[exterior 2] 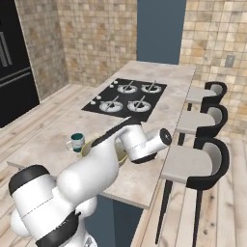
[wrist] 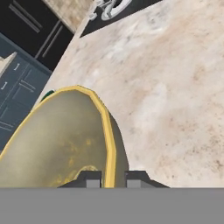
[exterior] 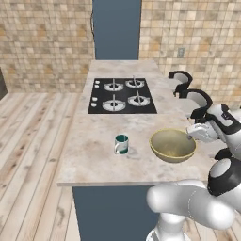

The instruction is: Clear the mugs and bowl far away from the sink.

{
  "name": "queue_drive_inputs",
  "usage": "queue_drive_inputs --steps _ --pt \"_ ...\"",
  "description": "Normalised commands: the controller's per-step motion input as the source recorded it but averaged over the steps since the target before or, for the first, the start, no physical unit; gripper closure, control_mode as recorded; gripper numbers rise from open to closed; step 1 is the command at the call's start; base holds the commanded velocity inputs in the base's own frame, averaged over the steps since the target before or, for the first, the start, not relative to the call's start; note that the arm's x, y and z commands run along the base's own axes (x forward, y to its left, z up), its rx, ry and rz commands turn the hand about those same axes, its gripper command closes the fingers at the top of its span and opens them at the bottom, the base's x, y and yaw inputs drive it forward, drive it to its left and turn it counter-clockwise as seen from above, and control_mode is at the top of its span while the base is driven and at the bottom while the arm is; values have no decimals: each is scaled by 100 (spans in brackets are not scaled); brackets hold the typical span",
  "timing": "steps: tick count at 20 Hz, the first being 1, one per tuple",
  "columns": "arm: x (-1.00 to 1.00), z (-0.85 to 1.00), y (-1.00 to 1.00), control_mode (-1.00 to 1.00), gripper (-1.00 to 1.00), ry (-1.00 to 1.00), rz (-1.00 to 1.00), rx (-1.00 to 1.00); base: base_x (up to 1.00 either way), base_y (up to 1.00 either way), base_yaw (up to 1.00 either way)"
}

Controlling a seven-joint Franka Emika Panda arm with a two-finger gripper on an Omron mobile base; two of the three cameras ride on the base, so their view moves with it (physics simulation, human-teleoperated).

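Note:
The wide olive-tan bowl (exterior: 172, 145) with a yellowish rim is near the counter's front right; I cannot tell whether it rests on the counter or is just above it. My gripper (exterior: 192, 133) is at its right rim. In the hand view the two fingertips straddle that rim, and the gripper (wrist: 113, 179) is shut on the bowl (wrist: 57, 135). The teal mug (exterior: 121, 144) stands upright on the counter to the bowl's left, apart from it. From the right base camera the mug (exterior 2: 76, 142) is beside the bowl (exterior 2: 88, 146), which my arm partly covers. The sink is out of view.
A black stovetop (exterior: 122, 96) with burners lies further back on the beige counter (exterior: 94, 162). Dark-backed stools (exterior 2: 202, 159) line the counter's right side. The counter's front edge runs just below the bowl.

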Motion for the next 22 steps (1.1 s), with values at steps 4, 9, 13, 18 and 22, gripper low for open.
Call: queue_drive_inputs --steps 4,9,13,18,22 --pt "26 -27 2 -100 100 -9 0 0 0 0 0" --pt "22 -25 0 -100 100 -9 0 0 0 0 0" --pt "26 -24 0 -100 100 -7 0 0 0 0 0" --pt "31 -24 0 -100 100 -4 0 0 0 0 0" --pt "32 -25 0 -100 100 -1 0 0 0 0 0"
